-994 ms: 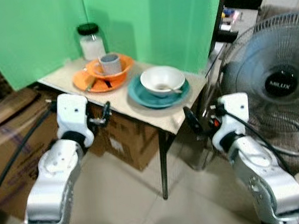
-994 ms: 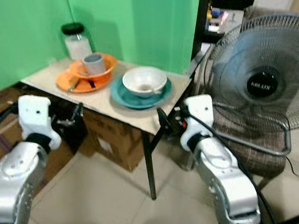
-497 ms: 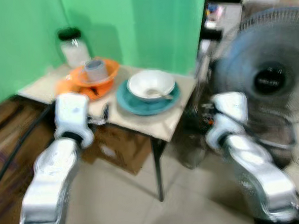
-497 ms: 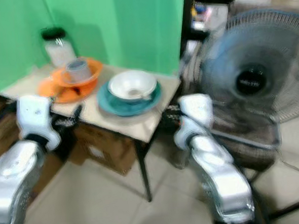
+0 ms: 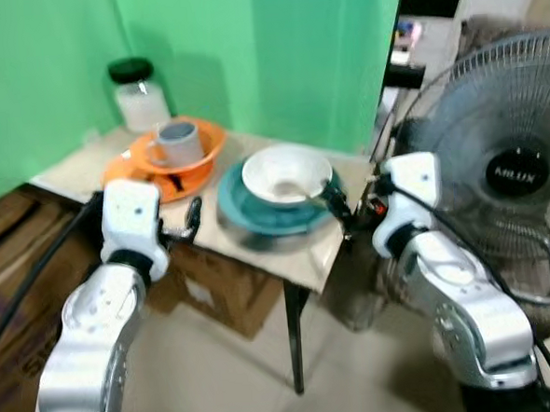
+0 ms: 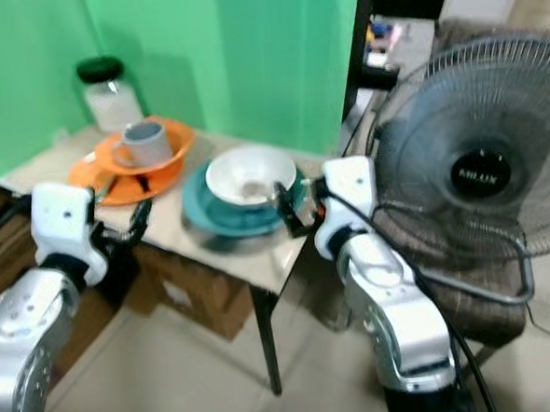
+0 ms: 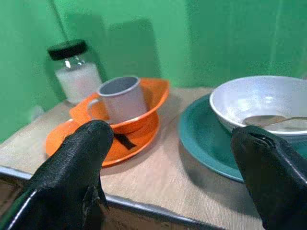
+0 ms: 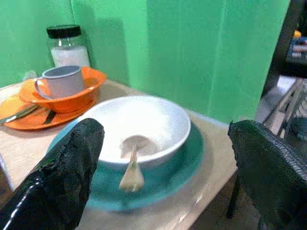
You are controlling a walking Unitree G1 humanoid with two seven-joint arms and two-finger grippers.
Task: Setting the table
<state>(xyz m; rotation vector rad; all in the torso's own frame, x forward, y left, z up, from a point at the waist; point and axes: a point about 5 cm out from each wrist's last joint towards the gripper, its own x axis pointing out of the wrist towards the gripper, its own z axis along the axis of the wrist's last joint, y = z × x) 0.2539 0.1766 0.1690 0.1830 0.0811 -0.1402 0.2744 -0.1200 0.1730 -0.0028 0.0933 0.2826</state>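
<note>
- Table (image 5: 308,253) with a beige top stands against a green wall (image 5: 275,57), left of centre in our head views.
- We see a white bowl (image 5: 287,173) with a spoon (image 8: 131,167) inside, sitting on a teal plate (image 5: 247,212) near the table's right edge.
- Further left, a grey mug (image 5: 178,144) rests in an orange bowl (image 5: 210,140) on an orange plate (image 5: 123,170), with cutlery (image 8: 19,113) beside it.
- A jar (image 5: 139,93) with a black lid stands behind them.
- Our left gripper (image 5: 190,220) hovers at the table's front edge, fingers (image 7: 76,163) spread apart, holding nothing.
- Our right gripper (image 5: 335,200) sits just beside the teal plate, fingers (image 8: 67,163) wide apart and empty.
- A fan (image 5: 506,168) stands at the right of the frame.
</note>
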